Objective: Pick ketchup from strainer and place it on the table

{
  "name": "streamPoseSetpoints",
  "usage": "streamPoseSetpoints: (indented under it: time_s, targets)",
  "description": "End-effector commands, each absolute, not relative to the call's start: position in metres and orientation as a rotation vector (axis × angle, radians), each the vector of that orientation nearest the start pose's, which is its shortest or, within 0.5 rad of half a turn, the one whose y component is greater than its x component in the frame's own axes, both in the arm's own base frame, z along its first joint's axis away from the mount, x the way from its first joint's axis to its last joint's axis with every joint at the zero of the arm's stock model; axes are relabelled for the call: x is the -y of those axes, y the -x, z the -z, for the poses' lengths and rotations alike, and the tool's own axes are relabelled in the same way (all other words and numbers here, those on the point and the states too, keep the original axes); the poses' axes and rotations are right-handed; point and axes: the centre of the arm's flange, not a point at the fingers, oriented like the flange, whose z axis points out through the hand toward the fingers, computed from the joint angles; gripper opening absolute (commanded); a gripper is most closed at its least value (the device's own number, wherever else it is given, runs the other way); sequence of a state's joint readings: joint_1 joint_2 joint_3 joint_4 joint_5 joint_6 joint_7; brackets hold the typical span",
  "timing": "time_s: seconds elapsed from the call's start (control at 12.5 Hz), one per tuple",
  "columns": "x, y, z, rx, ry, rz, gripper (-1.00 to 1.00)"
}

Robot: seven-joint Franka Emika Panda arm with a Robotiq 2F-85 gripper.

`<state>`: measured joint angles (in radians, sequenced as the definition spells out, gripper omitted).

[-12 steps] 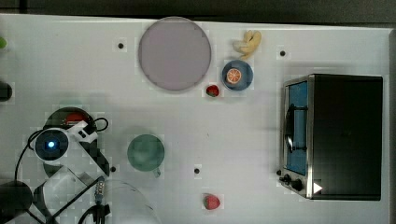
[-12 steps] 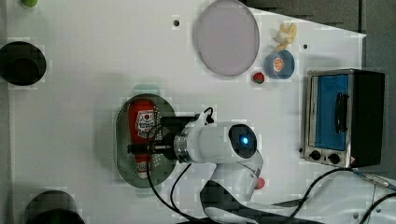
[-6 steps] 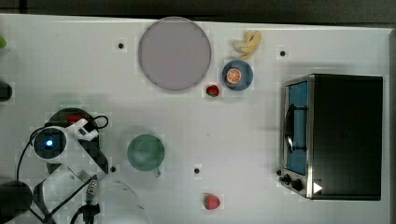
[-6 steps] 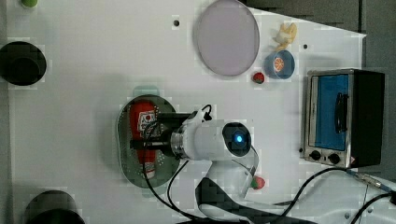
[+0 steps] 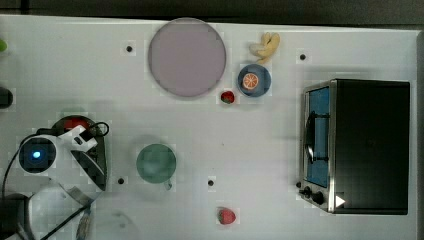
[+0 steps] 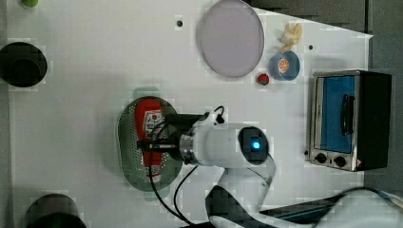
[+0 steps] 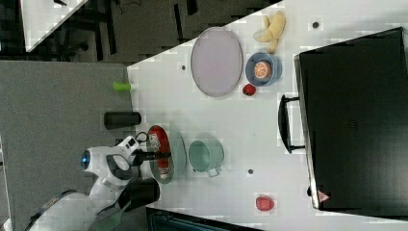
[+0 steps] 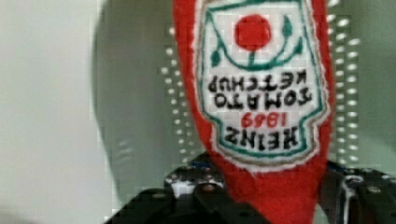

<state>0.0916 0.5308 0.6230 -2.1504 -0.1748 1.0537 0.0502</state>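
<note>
Pincer [image 6: 151, 145] lower, astride ketchup [image 6: 148, 124].

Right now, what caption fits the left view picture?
End effector down over the ketchup lying in the strainer on the table.

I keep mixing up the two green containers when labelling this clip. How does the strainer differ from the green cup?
The strainer is an oval basin with a perforated bottom; the cup is round, with no holes to be seen. The strainer is the larger of the two. The strainer holds the ketchup, with the gripper down over it; nothing is seen in the cup, which stands apart. Both are greenish and rest on the white table.
</note>
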Motion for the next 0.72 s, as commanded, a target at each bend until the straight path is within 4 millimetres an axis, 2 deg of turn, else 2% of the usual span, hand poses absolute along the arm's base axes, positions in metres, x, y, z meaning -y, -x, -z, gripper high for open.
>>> streamPoseSetpoints:
  time_s: [0.08, 0.24, 0.4, 0.56, 0.72]
  targets:
    - [-0.376, -0.457, -0.312, -0.226, 2.915, 0.032, 0.12]
    - [-0.347, -0.469, -0.352, -0.353, 2.941, 0.027, 0.12]
    - [-0.307, -0.483, -0.379, -0.482, 2.97, 0.017, 0.12]
    - [-0.262, -0.501, -0.399, -0.582, 2.984, 0.052, 0.12]
    - [-0.213, -0.517, -0.406, -0.705, 2.988, 0.048, 0.12]
